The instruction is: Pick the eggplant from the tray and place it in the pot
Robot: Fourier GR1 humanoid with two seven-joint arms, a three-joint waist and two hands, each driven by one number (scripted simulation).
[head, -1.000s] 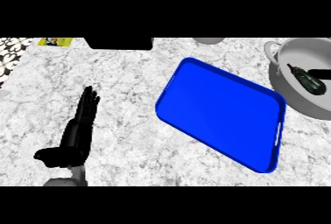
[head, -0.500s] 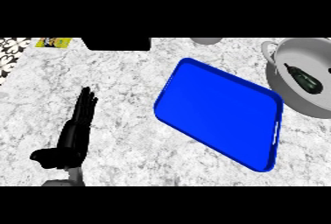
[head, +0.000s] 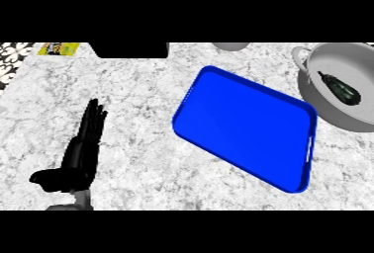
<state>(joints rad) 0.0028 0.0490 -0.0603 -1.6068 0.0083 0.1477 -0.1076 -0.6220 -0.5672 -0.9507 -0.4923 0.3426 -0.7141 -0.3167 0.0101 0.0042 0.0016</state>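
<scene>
Head view, one moment. Item: eggplant (head: 341,89), dark and elongated, lying inside the white pot (head: 326,106) at far right, stem end pointing toward the far-left of the pot's interior; by the look of things the placing is already done. Handling, as a judgement: light, stiff-skinned, glossy and somewhat slippery, mildly bruisable; best taken across the thick middle of the body, not by the thin stem. Item: blue tray (head: 241,126), rectangular, tilted on the marble counter (head: 146,99), nothing on it; its right corner lies just beside the pot wall. Item: left hand (head: 82,148), at near left on the counter, fingers straight and together pointing far, holding nothing, resting. Right hand: does not show. Item: dark block (head: 130,48) at the far edge; yellow packet (head: 58,48) at far left; grey round object (head: 232,46) partly cut off at the far edge. Room: wide bare counter between hand and tray; the pot's raised rim and handle crowd the right edge.
</scene>
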